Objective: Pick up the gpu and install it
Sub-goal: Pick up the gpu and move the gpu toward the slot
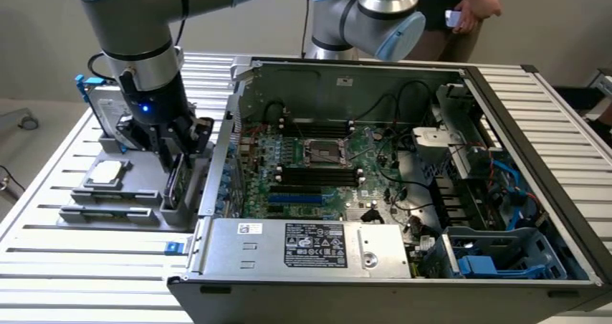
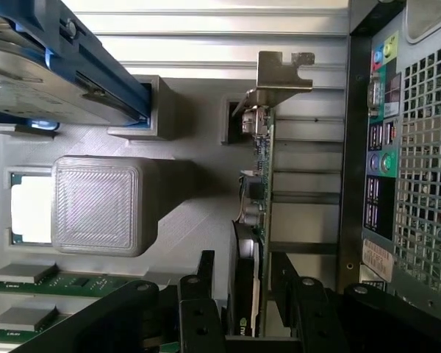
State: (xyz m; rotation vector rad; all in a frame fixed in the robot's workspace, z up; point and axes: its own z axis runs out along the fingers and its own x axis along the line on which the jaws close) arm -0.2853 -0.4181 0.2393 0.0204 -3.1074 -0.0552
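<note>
Starting with the slatted table [image 1: 574, 145], note the open computer case [image 1: 383, 299] lying on it, motherboard facing up. On the exterior view's left, just beside the case, sits a gray parts holder [image 1: 105, 213]. The arm [image 1: 143, 44] reaches straight down over this holder.

Locate the hard drive [image 1: 103, 105] with its blue frame standing at the holder's far end. The gpu [image 2: 253, 220] stands on edge in a slot of the holder, on the side nearest the case, with its silver bracket [image 2: 279, 73] at the end away from the hand.

Check the hand [image 2: 242, 257] in the wrist view. Its two black fingers [image 2: 206, 287] straddle the gpu, one on each face. A narrow gap shows at the shroud side, so the hand is not yet clamped. The gpu remains seated in the holder.
</note>
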